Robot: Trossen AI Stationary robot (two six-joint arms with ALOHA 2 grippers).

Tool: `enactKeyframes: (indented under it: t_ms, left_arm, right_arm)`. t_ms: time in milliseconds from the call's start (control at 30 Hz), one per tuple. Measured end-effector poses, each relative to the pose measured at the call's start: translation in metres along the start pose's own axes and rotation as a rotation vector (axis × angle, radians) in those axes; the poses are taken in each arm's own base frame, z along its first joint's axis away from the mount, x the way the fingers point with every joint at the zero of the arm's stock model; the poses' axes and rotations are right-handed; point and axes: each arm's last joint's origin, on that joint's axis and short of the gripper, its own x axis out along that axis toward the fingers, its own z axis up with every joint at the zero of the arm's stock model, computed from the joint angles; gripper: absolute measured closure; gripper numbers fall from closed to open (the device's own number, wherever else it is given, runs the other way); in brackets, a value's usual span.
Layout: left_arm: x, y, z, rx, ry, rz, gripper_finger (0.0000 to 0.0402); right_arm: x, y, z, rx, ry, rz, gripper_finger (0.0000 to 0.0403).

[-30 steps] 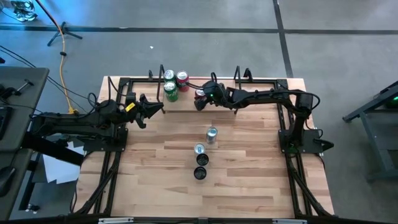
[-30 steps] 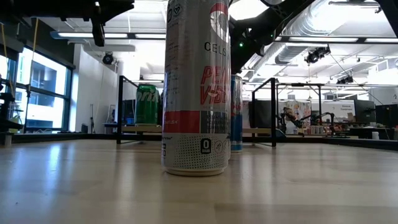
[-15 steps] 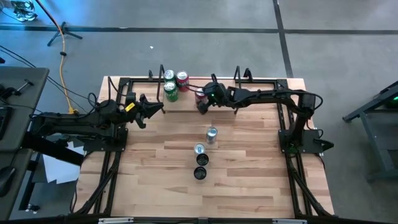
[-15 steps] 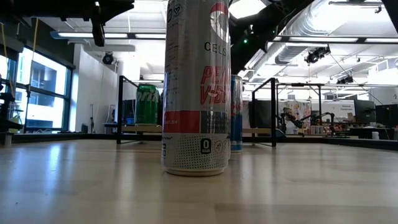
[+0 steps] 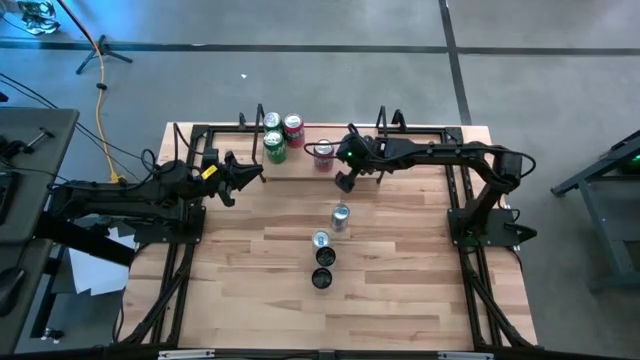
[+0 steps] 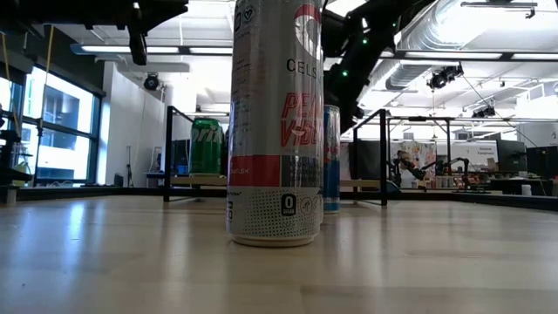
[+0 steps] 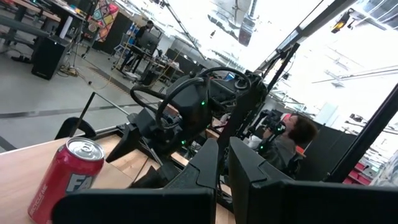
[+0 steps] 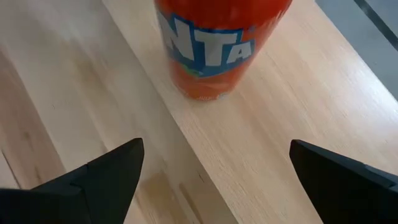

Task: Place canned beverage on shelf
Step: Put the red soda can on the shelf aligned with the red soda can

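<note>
Right gripper (image 5: 343, 182): your jaws stand wide, empty, just beside the shelf (image 5: 300, 164).
Orange can (image 8: 217, 43): upright on the shelf, released.
Left gripper (image 5: 252, 173): fingers closed, waiting left.

Six cans in all. Four stand on the shelf (image 5: 300, 158): two green cans (image 5: 275, 146) at its left end, a red can (image 5: 293, 126) beside them, and one orange-red can (image 5: 323, 153) just right of those. Two more stand on the surface (image 5: 400, 260) in front of the shelf, both silver-topped. Two arms, each with one hand.
</note>
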Motion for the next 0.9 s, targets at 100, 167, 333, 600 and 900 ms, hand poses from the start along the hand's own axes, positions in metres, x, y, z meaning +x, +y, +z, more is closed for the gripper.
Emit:
enactKeyframes:
  t_ms: [100, 167, 333, 600, 900]
  left_arm:
    - [0.0, 0.0, 0.0, 0.0, 0.0, 0.0, 0.04]
    - [0.0, 0.0, 0.0, 0.0, 0.0, 0.0, 0.04]
    - [0.0, 0.0, 0.0, 0.0, 0.0, 0.001, 0.04]
    - [0.0, 0.0, 0.0, 0.0, 0.0, 0.0, 0.04]
    - [0.0, 0.0, 0.0, 0.0, -0.001, 0.001, 0.04]
  right_arm:
    - [-0.0003, -0.0001, -0.0005, -0.006, 0.005, 0.001, 0.0013]
    - [-0.0003, 0.0004, 0.0, 0.006, 0.0, 0.004, 0.0013]
    - [-0.0004, 0.0012, 0.0014, 0.041, -0.015, 0.011, 0.0013]
    - [-0.0007, -0.0014, -0.0065, -0.04, 0.061, -0.049, 0.0034]
    - [0.0028, -0.0063, 0.0029, 0.095, -0.075, -0.244, 0.0317]
